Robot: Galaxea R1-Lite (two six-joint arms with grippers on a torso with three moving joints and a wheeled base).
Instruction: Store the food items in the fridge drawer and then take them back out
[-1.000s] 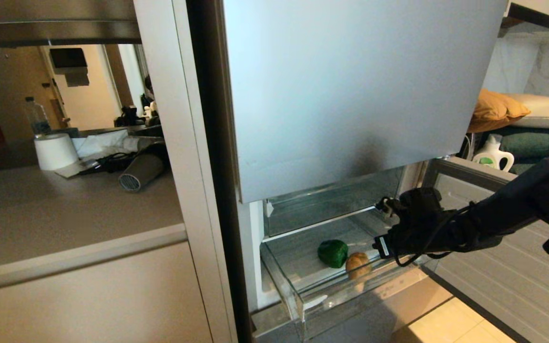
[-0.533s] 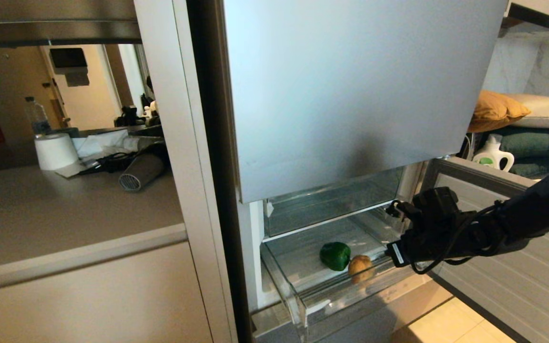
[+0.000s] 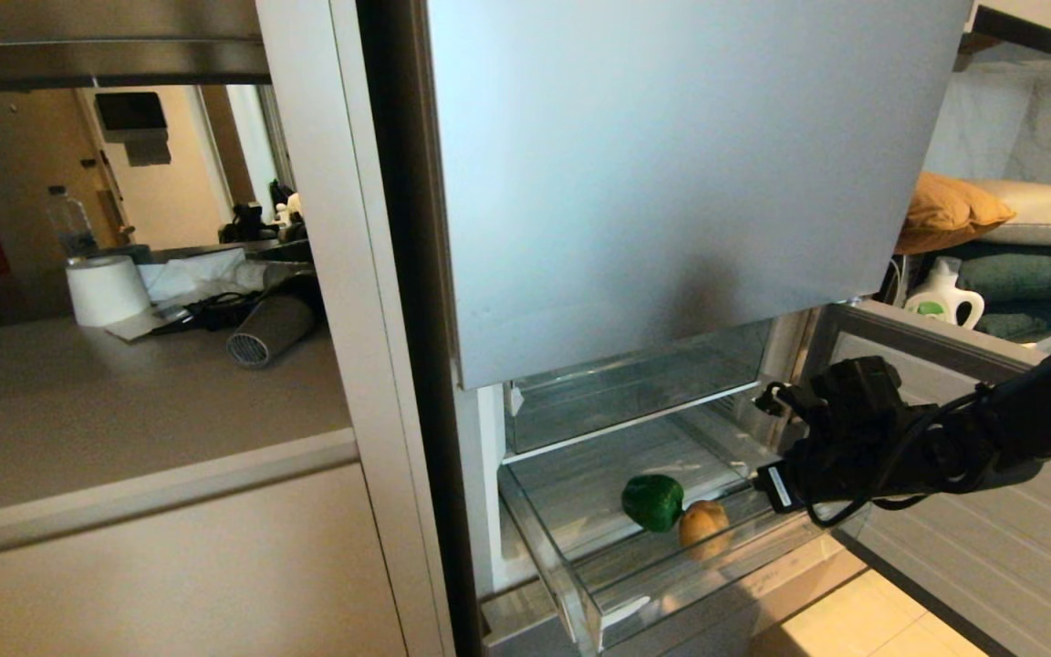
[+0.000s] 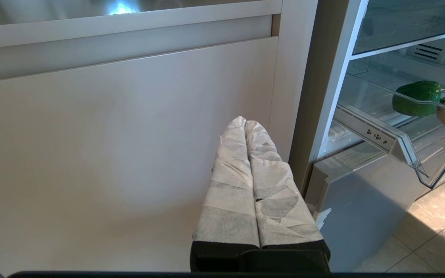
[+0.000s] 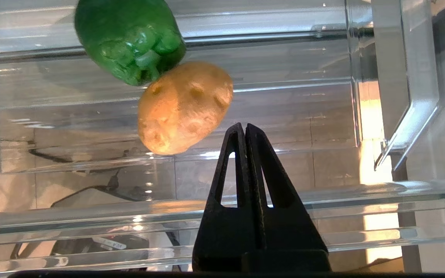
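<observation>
The fridge drawer point(image 3: 671, 584), a clear plastic bin, stands pulled out below the silver-blue door. In it the dark-green bell pepper point(image 3: 652, 502) touches the tan-brown round lump point(image 3: 703, 526), both near the front wall. My right arm's wrist point(image 3: 845, 438) reaches down at the drawer's right end. In the right wrist view my right gripper point(image 5: 244, 127) is shut and empty, its tips just beside the lump point(image 5: 184, 108), with the pepper point(image 5: 129, 38) beyond. My left gripper point(image 4: 245, 121), wrapped in white, is shut and parked before a white cabinet panel left of the fridge.
The silver-blue upper door point(image 3: 671, 182) overhangs the drawer. The open lower door point(image 3: 972, 538) lies to the right under my arm. A counter at left carries a grey hair dryer point(image 3: 270, 330) and a paper roll point(image 3: 106, 290). A detergent bottle point(image 3: 945, 297) and cushions sit far right.
The drawer has slid further out with the pepper and the lump in it. My right arm has drawn back to the right along with it, gripper still shut.
</observation>
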